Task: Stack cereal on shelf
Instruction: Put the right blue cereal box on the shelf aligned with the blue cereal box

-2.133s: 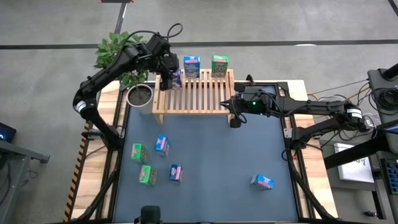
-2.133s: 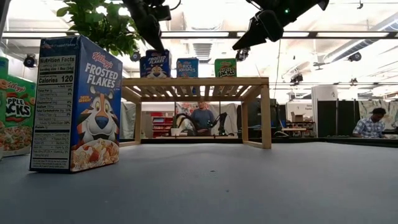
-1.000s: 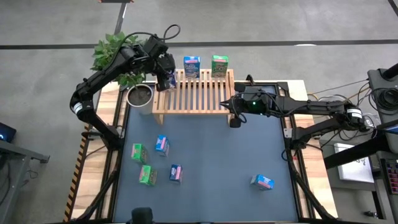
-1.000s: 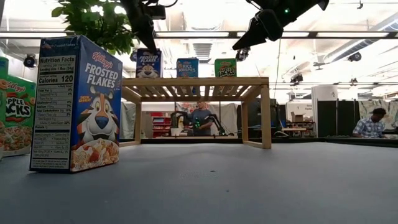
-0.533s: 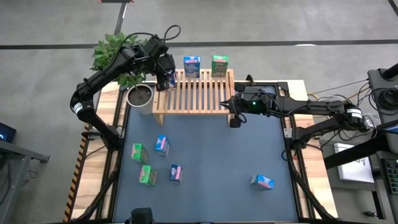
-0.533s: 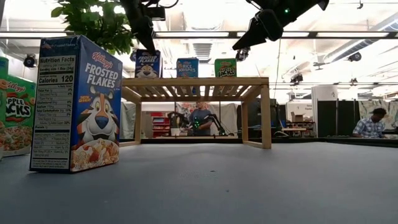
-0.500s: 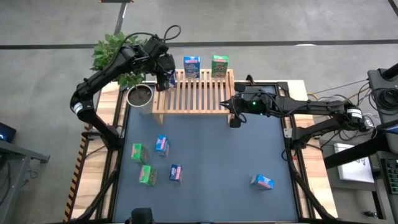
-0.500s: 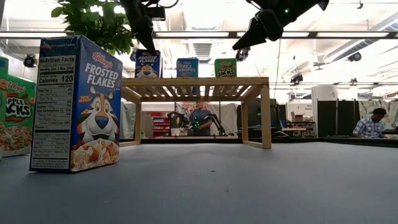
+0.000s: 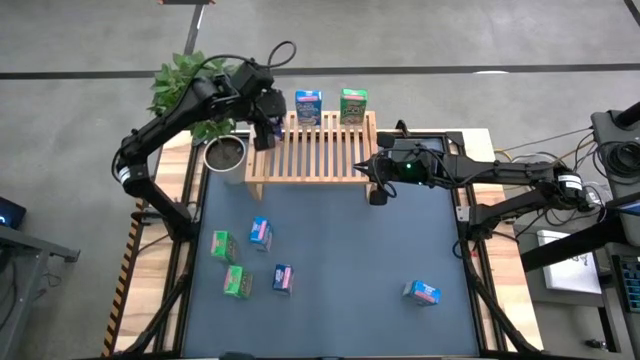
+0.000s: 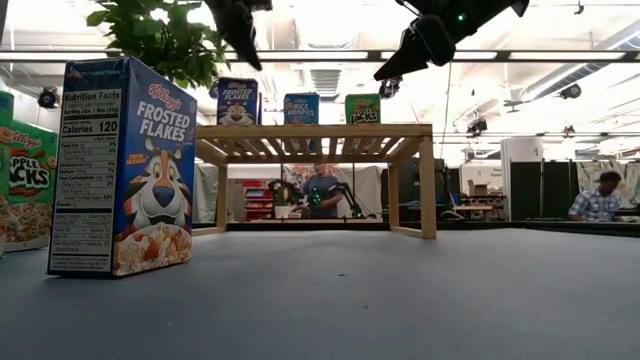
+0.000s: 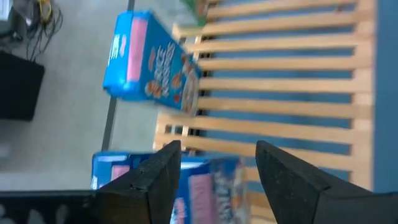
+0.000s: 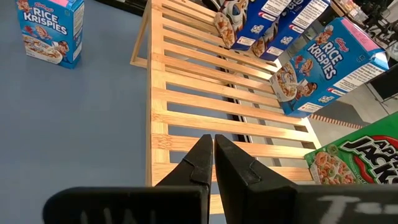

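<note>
High view: the left tool (image 9: pixel 263 128) hangs with its fingers spread over the far left corner of the wooden shelf (image 9: pixel 312 160), gripping nothing. Right under it stand two Frosted Flakes boxes (image 10: pixel 237 101), then a Rice Krispies box (image 9: pixel 308 105) and an Apple Jacks box (image 9: pixel 353 104) along the back edge. The right tool (image 9: pixel 376 194) is clenched shut, empty, by the shelf's near right corner. Five more boxes sit on the counter (image 9: pixel 340 260).

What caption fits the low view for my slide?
Four cereal boxes stand on the wooden shelf; the open left gripper hovers above the leftmost, and a Frosted Flakes box waits on the table.
</note>
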Controlling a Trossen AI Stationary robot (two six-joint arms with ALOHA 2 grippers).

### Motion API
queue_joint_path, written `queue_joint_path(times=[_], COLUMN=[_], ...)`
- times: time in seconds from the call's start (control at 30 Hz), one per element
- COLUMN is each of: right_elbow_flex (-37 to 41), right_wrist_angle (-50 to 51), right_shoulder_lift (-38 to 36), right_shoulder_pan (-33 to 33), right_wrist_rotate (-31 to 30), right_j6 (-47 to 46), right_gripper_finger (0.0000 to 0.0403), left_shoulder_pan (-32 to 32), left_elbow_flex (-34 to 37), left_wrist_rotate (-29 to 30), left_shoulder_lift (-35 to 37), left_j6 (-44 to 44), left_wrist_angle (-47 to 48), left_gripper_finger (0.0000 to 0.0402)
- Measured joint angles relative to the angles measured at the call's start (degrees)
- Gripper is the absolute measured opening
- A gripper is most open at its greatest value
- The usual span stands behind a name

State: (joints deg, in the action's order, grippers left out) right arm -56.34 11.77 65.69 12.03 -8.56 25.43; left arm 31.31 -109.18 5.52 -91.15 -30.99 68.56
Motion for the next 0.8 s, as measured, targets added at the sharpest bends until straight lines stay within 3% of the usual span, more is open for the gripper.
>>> queue_joint_path(times=[0.17,0.3,0.53,0.8], right_elbow_flex=[0.0,0.0,0.0,0.0], right_wrist_angle=[0.0,0.1,0.1,0.1], right_shoulder_lift=[0.0,0.0,0.0,0.0], right_shoulder_pan=[0.0,0.0,0.0,0.0], right_wrist_rotate=[0.0,0.0,0.0,0.0], right_j6=[0.0,0.0,0.0,0.0], right_gripper_finger=[0.0009,0.0009,0.0009,0.0009], left_shoulder_pan=[-4.2,-6.5,-8.8,-8.4], left_elbow_flex=[-1.9,1.1,11.3,18.2], left_wrist_rotate=[0.0,0.5,15.9,22.6], left_shoulder_lift=[0.1,0.1,0.1,0.1], left_j6=[0.4,3.0,6.1,6.3], left_wrist_angle=[3.7,5.8,7.4,4.1], left_gripper_finger=[0.0169,0.0132,0.005,0.0002])
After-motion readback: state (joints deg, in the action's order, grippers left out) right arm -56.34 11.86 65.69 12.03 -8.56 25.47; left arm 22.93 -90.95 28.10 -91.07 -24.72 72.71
